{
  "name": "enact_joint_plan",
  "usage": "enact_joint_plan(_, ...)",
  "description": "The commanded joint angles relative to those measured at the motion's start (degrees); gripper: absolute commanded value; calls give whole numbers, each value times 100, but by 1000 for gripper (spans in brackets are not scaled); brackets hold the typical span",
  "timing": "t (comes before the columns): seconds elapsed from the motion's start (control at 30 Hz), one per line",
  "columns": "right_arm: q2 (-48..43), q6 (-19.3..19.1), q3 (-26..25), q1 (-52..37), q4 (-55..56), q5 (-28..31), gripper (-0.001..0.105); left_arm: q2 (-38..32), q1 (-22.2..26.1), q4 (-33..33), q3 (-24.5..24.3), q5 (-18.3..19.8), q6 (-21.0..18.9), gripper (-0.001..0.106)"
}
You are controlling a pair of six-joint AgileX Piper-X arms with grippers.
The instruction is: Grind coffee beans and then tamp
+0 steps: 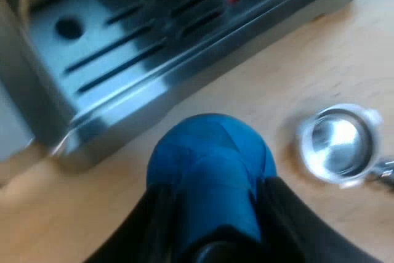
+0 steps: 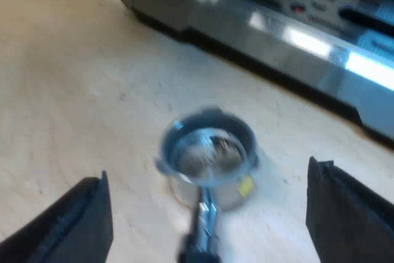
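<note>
The shiny round metal holder (image 2: pixel 208 152) lies on the pale wooden table (image 2: pixel 74 90), between my right gripper's (image 2: pixel 207 173) wide-open black fingers (image 2: pixel 86 220), its handle (image 2: pixel 200 235) pointing back at them, I think, while my left gripper (image 1: pixel 215 207) squeezes the round blue tamper (image 1: pixel 209 152) nearby.

One espresso machine (image 1: pixel 123 53), one blue tamper (image 1: pixel 209 158), one metal holder (image 1: pixel 340 143), one wooden table (image 1: pixel 289 75)
</note>
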Motion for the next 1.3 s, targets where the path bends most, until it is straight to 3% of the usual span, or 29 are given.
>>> enact_joint_plan(0.03,-33,-27,196,-23,-173,15,67,29,-378,-35,-226,80,-36,0)
enact_joint_plan(0.17,-33,-26,455,-23,-348,-388,67,278,-841,-35,-378,174,-36,0)
enact_joint_plan(0.33,-42,-26,585,-23,-637,-354,67,798,-1485,-68,-497,161,-36,0)
enact_joint_plan(0.53,-42,-26,585,-23,-636,-366,67,1399,-1918,-258,-494,150,-61,0)
enact_joint_plan(0.73,-42,-26,585,-23,-636,-366,67,1834,-2133,-566,-494,150,-61,0)
enact_joint_plan(1.3,-42,-26,585,-23,-636,-366,67,2725,-2132,-845,-494,212,-22,0)
